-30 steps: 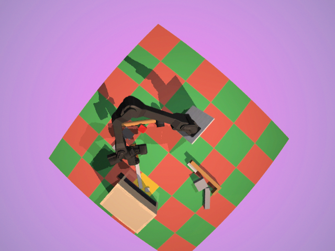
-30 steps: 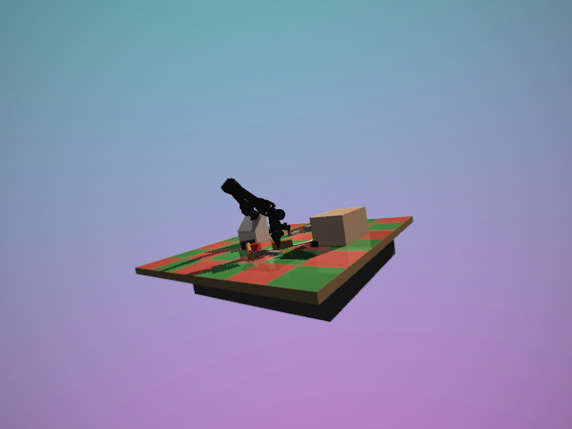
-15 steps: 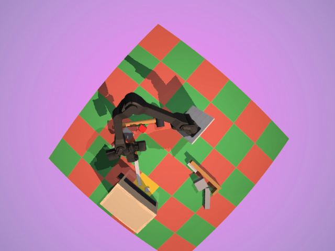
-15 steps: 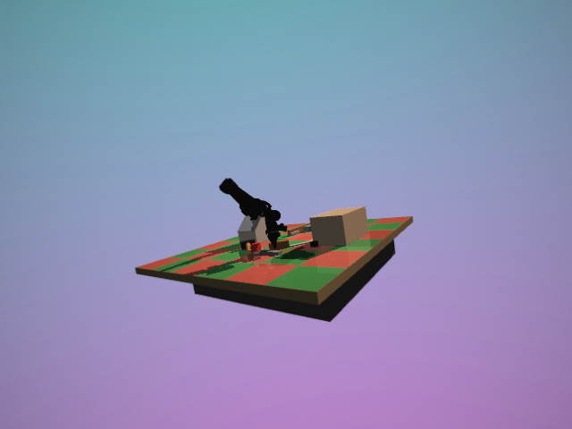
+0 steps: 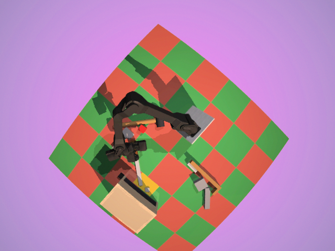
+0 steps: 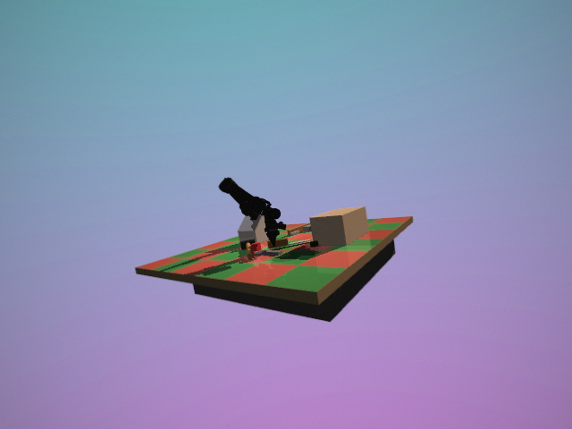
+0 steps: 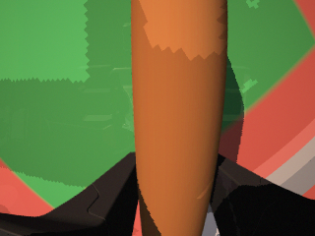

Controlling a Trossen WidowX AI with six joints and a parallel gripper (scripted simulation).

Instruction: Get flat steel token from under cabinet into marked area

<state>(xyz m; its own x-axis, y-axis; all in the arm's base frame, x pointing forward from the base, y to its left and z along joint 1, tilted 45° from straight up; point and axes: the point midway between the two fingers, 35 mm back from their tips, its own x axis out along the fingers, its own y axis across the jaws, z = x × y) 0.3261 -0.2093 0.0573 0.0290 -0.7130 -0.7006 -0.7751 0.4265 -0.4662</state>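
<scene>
The cabinet [image 5: 128, 207] [image 6: 328, 231] is a tan box with a dark slotted strip along its front. The marked area [image 5: 152, 184] is a yellow patch in front of it. A small grey piece, apparently the steel token [image 5: 146, 189], lies on the yellow near the cabinet side. My gripper [image 5: 136, 155] [image 6: 274, 243] [image 7: 171, 160] is shut on the orange handle [image 7: 179, 98] of a long tool. The tool's pale blade [image 5: 138, 171] reaches toward the cabinet, its end over the yellow, just left of the token with a small gap showing. Whether the blade touches the table is unclear.
A hammer [image 5: 140, 122], a red cube [image 5: 142, 128] and a grey-blue object [image 5: 127, 133] lie behind the gripper, near the arm. An orange angled rail [image 5: 205, 177], a white block [image 5: 192, 167] and grey blocks [image 5: 200, 184] [image 5: 207, 198] are off to the right in the top view.
</scene>
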